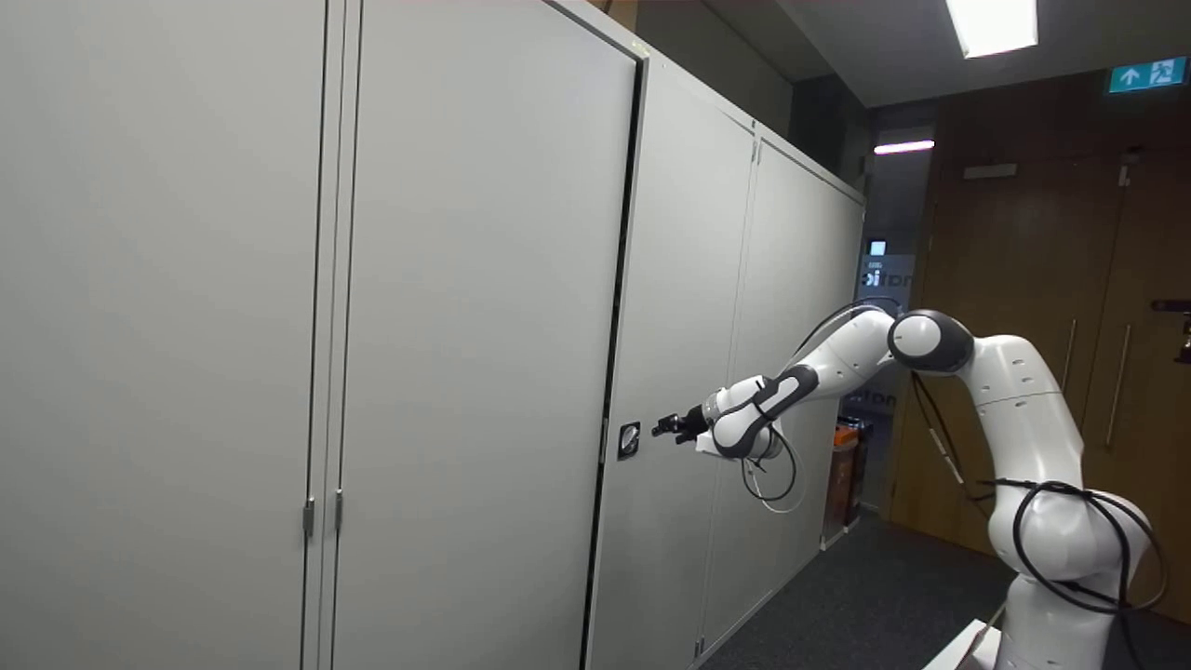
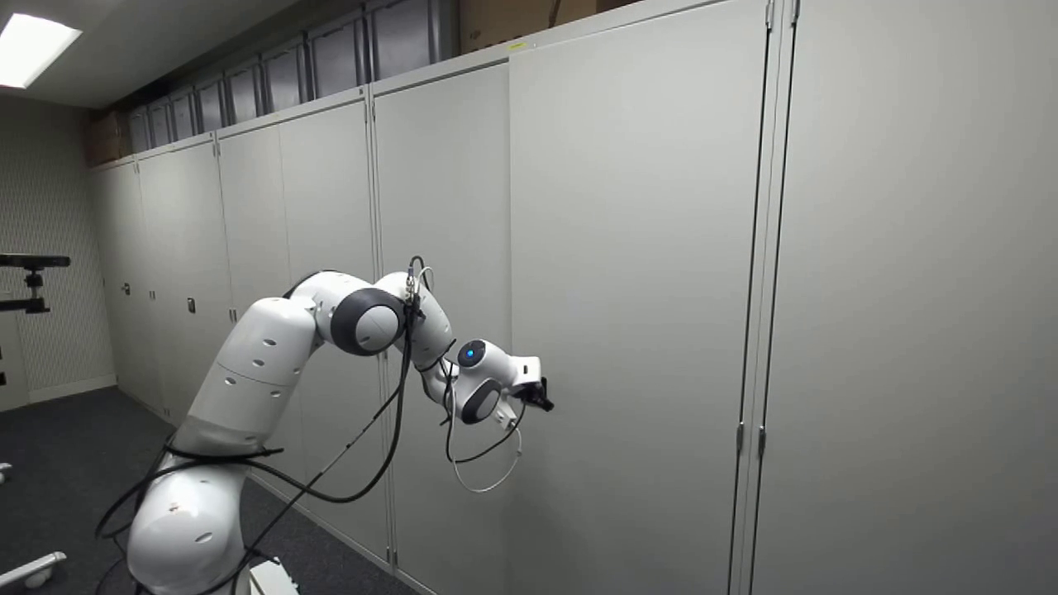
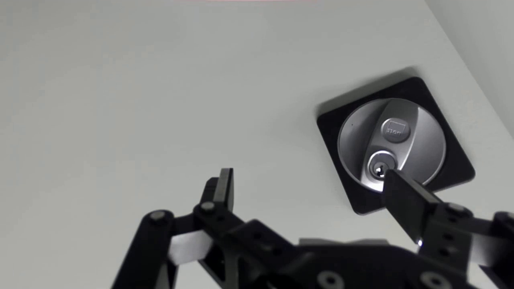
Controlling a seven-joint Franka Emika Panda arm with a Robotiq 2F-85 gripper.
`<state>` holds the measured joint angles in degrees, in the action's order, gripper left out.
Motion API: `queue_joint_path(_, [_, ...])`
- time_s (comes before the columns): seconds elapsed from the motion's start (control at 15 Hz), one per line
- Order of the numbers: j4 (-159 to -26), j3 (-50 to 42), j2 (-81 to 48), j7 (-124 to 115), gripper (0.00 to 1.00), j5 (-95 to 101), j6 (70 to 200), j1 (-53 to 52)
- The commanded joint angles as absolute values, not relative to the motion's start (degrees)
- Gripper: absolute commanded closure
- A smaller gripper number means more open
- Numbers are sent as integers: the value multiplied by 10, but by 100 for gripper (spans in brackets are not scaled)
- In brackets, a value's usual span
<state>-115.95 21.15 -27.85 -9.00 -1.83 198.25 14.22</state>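
Base: Sitrep pls, big stuff 1st.

Op: In an exterior view I've got a long row of grey cabinets (image 1: 484, 307) running near left to far right, & wooden double doors (image 1: 1014, 261) far right.

Base: Which bit are you at?

Op: A tall cabinet door (image 1: 684, 279) partway along, w/ a dark gap down its left edge. My arm (image 1: 1023, 391) stands to its right & reaches left. There's also an orange-lidded bin (image 1: 841, 470) at the row's far end.

Base: Gripper?

Op: My gripper (image 3: 310, 182) is released, jaws wide apart, in front of that door.

Base: What's it nearest?

Op: A sq. black latch plate (image 3: 455, 164) on the door, by its left edge. In an exterior view the plate's just left of my fingertips (image 1: 666, 425), w/ a bit of door showing btwn. In the wrist view it's right of centre, & the fingertip on the right covers a bit of its edge; can't tell depth there.

Base: Detail?

Op: Round silver handle (image 3: 395, 138) set in the plate, bar across its face. Smallest: a keyhole (image 3: 380, 170) in the bar, just beside that fingertip in the wrist view.
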Motion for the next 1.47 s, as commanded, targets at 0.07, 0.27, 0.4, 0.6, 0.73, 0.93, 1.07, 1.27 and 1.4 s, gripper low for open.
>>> queue_joint_path(0.07, [-1152,259,-296,-101,0,2,1983,187])
queue_joint_path(0.27, [-1152,283,-302,-101,0,3,1982,204])
queue_joint_path(0.4, [-1152,296,-302,-99,0,4,1983,212])
queue_joint_path(0.6, [-1153,309,-302,-97,0,0,1983,215])
queue_joint_path(0.73, [-1155,316,-304,-98,0,-2,1983,216])
queue_joint_path(0.93, [-1154,316,-309,-96,0,-6,1982,211])
queue_joint_path(1.07, [-1152,315,-313,-95,0,-9,1982,209])
queue_joint_path(1.27, [-1149,316,-320,-95,2,-8,1982,210])
queue_joint_path(1.4, [-1147,315,-320,-95,3,-9,1982,208])
